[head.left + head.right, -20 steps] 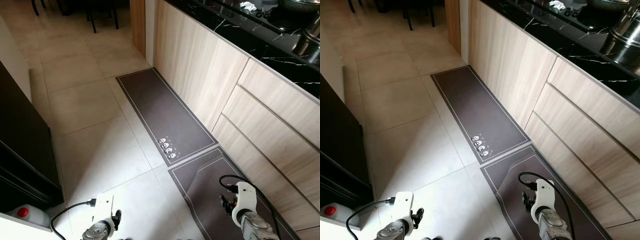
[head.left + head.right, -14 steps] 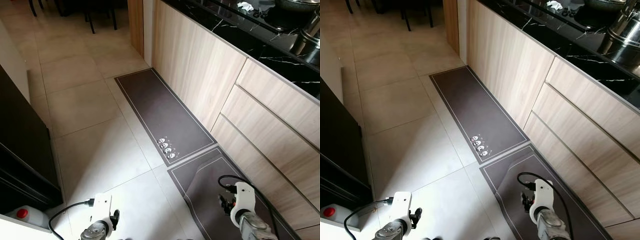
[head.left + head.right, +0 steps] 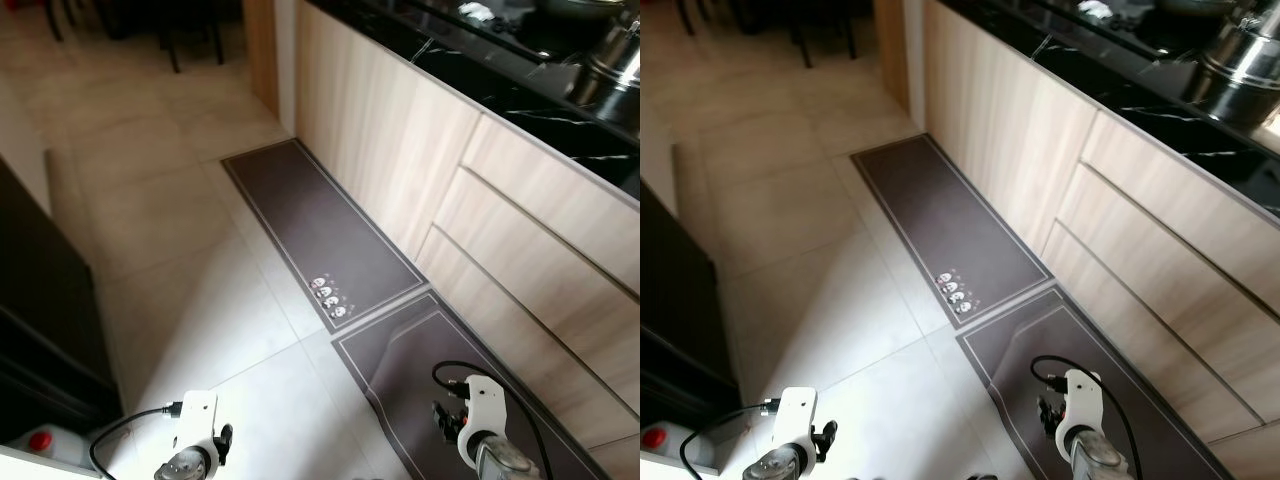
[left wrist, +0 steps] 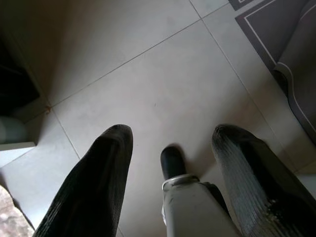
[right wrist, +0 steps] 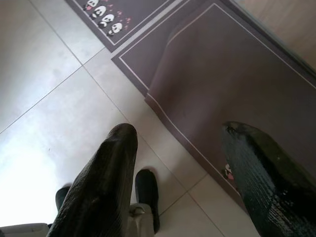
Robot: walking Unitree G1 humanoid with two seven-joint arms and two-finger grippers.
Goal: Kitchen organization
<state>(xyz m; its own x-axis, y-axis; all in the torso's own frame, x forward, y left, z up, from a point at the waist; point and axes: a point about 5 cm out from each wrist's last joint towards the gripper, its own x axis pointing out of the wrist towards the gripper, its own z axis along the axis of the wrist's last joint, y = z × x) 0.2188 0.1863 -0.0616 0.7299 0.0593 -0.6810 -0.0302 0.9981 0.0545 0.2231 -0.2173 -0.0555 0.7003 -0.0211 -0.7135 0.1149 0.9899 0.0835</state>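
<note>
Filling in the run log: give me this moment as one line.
phase: walking kitchen aisle | left gripper: open, idle | right gripper: open, idle, above folded mat | pots on counter

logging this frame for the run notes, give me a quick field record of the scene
place: kitchen aisle, tiled floor
mats: two dark floor mats; far mat lies flat with panda print; near mat has a corner folded over
cabinets: light wood drawers on the robot's right
counter: black marble countertop with steel pot
left gripper: open, empty, above tile
right gripper: open, empty, above near mat's edge
</note>
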